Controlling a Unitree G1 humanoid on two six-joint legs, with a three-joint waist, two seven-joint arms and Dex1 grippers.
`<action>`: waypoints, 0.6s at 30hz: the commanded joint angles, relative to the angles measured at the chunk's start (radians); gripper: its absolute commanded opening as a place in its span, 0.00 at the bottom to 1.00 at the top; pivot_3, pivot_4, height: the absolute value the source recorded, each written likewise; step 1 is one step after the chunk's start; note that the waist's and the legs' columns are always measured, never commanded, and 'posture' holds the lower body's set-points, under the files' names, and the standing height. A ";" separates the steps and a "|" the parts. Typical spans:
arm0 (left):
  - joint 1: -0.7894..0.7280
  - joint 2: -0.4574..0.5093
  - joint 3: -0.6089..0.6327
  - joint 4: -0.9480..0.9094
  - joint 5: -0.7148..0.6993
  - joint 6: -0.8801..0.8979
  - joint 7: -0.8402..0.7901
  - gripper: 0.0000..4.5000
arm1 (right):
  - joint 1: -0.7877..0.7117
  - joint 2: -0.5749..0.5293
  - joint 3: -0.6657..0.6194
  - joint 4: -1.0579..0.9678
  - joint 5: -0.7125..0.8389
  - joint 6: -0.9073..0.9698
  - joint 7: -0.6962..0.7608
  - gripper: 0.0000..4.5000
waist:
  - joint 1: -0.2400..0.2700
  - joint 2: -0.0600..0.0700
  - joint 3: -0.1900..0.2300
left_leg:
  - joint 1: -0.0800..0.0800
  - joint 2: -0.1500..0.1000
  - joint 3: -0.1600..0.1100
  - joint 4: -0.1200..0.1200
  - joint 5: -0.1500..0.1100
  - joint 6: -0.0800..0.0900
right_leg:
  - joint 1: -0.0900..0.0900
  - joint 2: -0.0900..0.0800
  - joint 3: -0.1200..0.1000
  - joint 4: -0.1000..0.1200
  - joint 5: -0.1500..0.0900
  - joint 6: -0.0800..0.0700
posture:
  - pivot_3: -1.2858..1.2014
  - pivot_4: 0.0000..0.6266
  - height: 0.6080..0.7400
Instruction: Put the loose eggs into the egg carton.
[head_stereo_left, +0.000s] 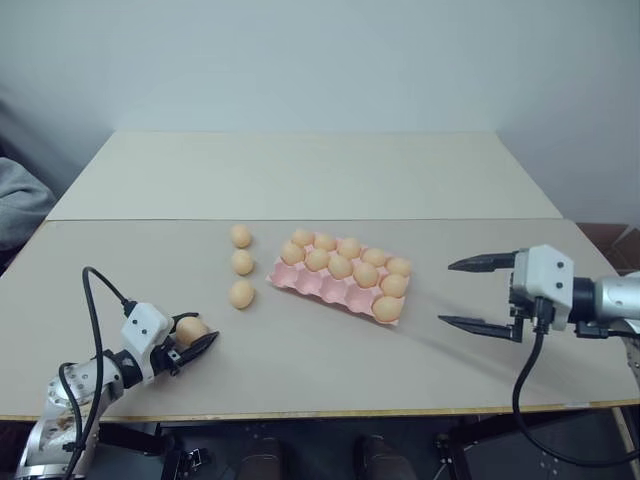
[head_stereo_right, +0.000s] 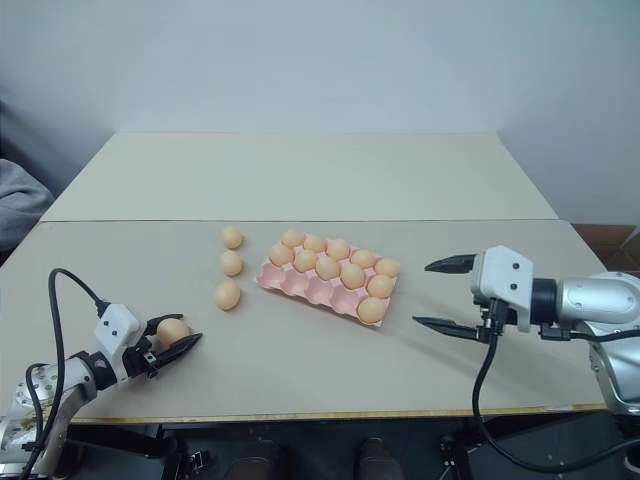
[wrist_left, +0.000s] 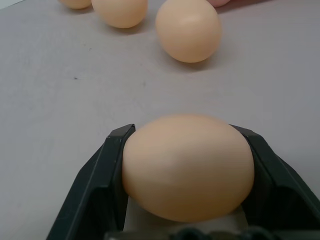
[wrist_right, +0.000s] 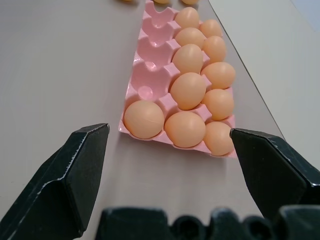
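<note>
Your left gripper (head_stereo_left: 195, 338) pinches one egg (head_stereo_left: 190, 329) between its fingers; squeeze harder and it may crack, or it slips out when lifted. Your right gripper (head_stereo_left: 470, 294) hangs wide open and empty.

Left tool (head_stereo_left: 196, 340), lower left, is clamping an egg (head_stereo_left: 190, 329); right tool (head_stereo_left: 462, 293), at right, is hanging wide-jawed.

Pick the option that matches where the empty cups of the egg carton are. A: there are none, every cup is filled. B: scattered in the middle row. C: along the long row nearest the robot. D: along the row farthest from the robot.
C: the egg carton shows bare pink cups along its near long edge, with one egg at that row's right end, while the other two rows are full.
</note>
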 joint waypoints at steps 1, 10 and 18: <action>0.024 0.019 0.039 -0.080 -0.062 0.012 -0.028 0.57 | 0.020 -0.028 -0.061 -0.045 0.033 0.010 0.014 1.00 | 0.000 0.000 0.000 | 0.000 0.000 0.000 0.000 0.000 0.000 | 0.000 0.000 0.000 0.000 0.000 0.000 | 0.52 0.24 1.00; -0.158 0.063 0.011 -0.202 -0.262 0.114 -0.129 0.57 | 0.049 -0.024 -0.071 -0.078 0.033 0.015 -0.004 1.00 | 0.008 0.000 0.000 | 0.000 0.000 0.000 0.001 0.000 0.000 | 0.000 0.000 0.000 0.000 0.000 0.000 | 0.52 0.24 1.00; -0.512 -0.090 -0.263 -0.005 -0.185 0.085 -0.216 0.57 | 0.107 -0.007 -0.097 -0.152 0.034 0.033 -0.068 1.00 | 0.009 -0.001 -0.001 | -0.001 -0.003 0.001 0.002 0.000 0.001 | 0.003 0.000 0.002 -0.003 0.006 0.009 | 0.52 0.24 1.00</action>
